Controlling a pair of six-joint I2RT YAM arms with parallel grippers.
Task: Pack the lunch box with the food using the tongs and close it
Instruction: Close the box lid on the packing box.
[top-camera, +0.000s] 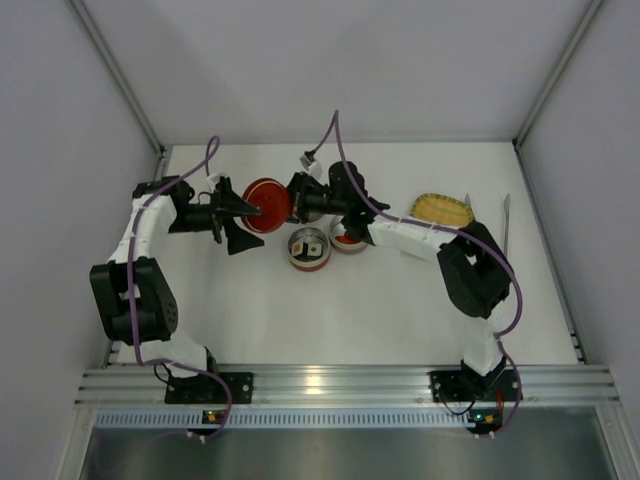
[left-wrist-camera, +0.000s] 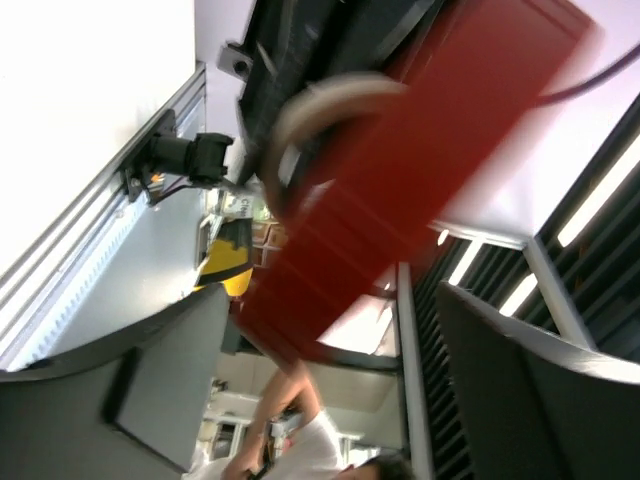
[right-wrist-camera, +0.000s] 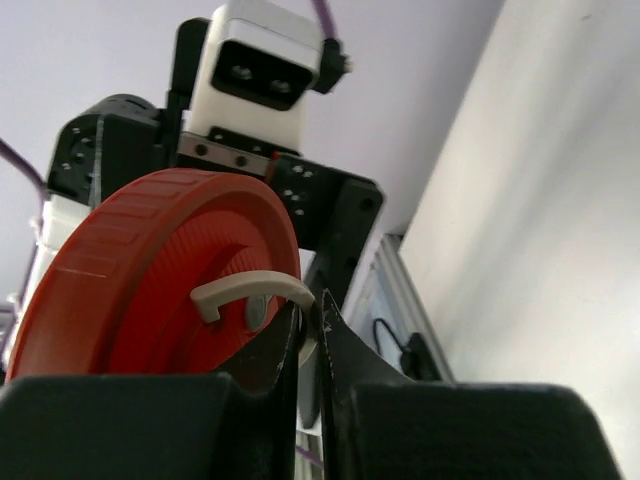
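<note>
A red round lid (top-camera: 265, 205) hangs above the table, and my right gripper (top-camera: 297, 201) is shut on its beige handle (right-wrist-camera: 262, 290). The right wrist view shows the jaws (right-wrist-camera: 310, 322) pinching that handle. My left gripper (top-camera: 255, 226) stands wide open beside the lid's left edge, with nothing in it. The lid (left-wrist-camera: 400, 170) appears as a red blur ahead of the left fingers (left-wrist-camera: 120, 390). The round lunch box (top-camera: 309, 266) sits below on the table, with sushi-roll food (top-camera: 309, 244) inside. The silver tongs (top-camera: 506, 222) lie at the far right.
A second round pale-rimmed container (top-camera: 345, 240) sits right of the lunch box, partly under my right arm. A yellow bamboo mat (top-camera: 442, 209) lies at the back right. White walls close in the table on three sides.
</note>
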